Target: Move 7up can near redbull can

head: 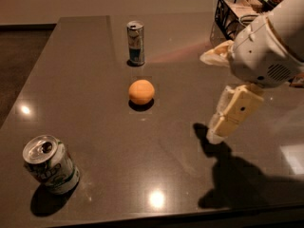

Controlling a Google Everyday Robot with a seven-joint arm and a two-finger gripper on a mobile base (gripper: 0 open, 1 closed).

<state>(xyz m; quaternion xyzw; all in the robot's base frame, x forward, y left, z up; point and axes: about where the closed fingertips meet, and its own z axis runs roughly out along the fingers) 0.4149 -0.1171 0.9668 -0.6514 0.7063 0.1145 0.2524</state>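
Dark table with the 7up can at its near left corner, the redbull can far back beyond an orange, and the claw hovering at right, its jaws wide open.

No lettering we can read.
Marks on the 7up can and redbull can are illegible; the gripper hangs by the right edge of the desk.

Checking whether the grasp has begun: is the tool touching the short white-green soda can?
Apart. The camera view shows the tool at the right, with bare dark tabletop between it and the short white-green soda can at front left.
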